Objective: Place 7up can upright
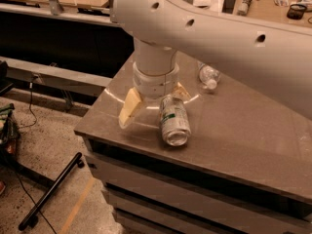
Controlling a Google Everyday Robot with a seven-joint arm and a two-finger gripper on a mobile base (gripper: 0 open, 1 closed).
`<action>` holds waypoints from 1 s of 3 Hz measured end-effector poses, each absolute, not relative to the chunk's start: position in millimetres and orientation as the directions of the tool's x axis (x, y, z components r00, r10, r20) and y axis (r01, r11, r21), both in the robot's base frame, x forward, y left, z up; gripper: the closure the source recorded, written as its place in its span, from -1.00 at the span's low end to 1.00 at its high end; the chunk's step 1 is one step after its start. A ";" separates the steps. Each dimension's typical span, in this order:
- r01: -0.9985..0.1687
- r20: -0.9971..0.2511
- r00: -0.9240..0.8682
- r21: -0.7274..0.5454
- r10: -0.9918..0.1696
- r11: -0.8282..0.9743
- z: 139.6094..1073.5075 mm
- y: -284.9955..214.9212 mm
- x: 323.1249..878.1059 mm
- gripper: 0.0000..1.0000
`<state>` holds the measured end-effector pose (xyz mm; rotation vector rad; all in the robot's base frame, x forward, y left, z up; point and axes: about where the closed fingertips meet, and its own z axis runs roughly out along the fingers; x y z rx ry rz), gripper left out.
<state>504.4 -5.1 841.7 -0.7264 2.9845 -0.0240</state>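
One 7up can (174, 121) lying sideways near tabletop (243, 135) edge; end effector (155, 107) hanging over it, spread wide; nudge risking roll-off.

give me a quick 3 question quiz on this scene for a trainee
1. True or false: the can stands upright on the table.
2. Where is the gripper?
A) low over the table's near left corner, open, with the can next to one finger
B) down by the floor
C) at the table's far right edge, shut
3. Fill in: the clear thing lying beyond the can is a ____.

Key: 1 false, the can lies on its side. 2 A. 3 bottle.
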 end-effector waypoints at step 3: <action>-0.446 -0.090 -0.888 -0.076 -0.451 0.892 830.9 -28.5 520.7 -0.08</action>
